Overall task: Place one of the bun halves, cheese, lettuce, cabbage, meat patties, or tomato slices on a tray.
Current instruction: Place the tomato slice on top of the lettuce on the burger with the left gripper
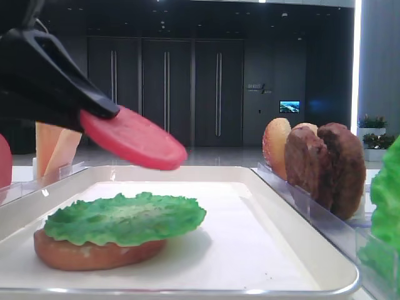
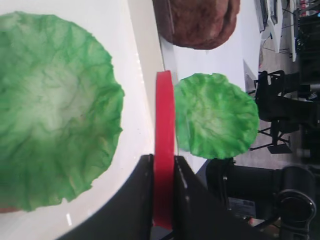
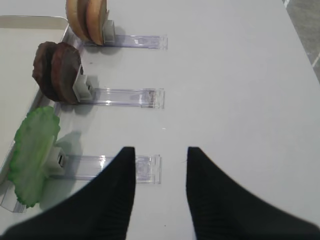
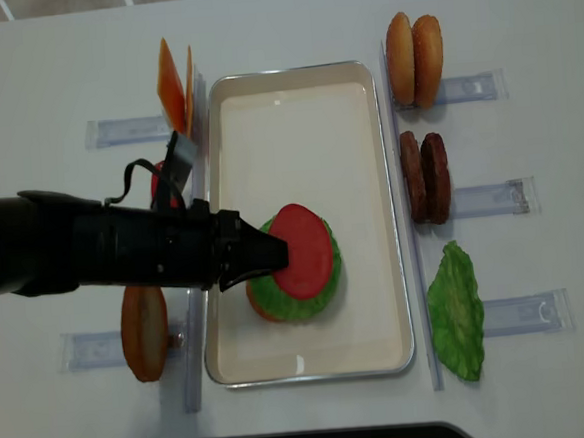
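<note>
The left gripper [image 4: 265, 256], clamped on a tomato slice [image 4: 302, 250], holds it above the lettuce [image 4: 312, 290] and bun half [image 1: 94, 253] at the tray's [image 4: 294, 109] six o'clock end. The right gripper [image 3: 160, 165] hangs with jaws apart over the table [image 3: 240, 75], holding nothing.

The left arm [image 4: 84, 254] is a thick matte-black tube that narrows toward a wedge-shaped black left gripper [image 4: 275, 255] — smooth plastic, no markings legible. A thin black cable [image 4: 139, 178] loops up off the arm's top beside a small grey rectangular block [image 4: 179, 150]. Seen close, the left gripper's fingers [image 2: 137, 200] are plain black slabs with flat inner faces. The right gripper [image 3: 161, 195] shows two broad black fingers [image 3: 215, 200] — tapered, rounded at the tips, with fine ribbed lines across their surface.
</note>
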Controlling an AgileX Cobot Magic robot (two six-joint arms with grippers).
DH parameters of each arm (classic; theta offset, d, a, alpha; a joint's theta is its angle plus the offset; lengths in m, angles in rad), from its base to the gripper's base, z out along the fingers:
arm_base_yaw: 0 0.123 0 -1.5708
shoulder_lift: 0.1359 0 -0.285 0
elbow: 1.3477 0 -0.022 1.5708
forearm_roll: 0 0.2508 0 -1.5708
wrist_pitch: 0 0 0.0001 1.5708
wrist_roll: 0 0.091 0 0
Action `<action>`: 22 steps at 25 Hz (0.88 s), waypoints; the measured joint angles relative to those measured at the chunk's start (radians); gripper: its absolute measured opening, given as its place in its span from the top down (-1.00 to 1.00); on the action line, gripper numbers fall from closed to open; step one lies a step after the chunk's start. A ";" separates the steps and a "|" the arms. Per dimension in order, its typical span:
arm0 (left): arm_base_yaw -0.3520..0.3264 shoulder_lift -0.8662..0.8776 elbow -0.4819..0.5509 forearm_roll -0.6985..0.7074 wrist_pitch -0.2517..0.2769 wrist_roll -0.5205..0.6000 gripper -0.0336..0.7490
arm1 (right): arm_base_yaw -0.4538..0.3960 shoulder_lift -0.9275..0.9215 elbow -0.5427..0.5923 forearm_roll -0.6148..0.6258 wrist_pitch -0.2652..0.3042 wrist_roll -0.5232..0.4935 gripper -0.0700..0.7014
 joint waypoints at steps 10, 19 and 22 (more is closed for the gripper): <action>0.096 0.001 0.002 0.119 -0.031 -0.051 0.77 | 0.000 0.000 0.000 0.000 0.000 0.000 0.19; 0.096 0.001 0.002 0.119 -0.017 -0.028 0.77 | 0.000 0.000 0.000 0.000 0.000 0.000 0.19; 0.096 0.001 0.002 0.108 0.000 -0.015 0.77 | 0.000 0.000 0.000 0.000 0.000 0.000 0.19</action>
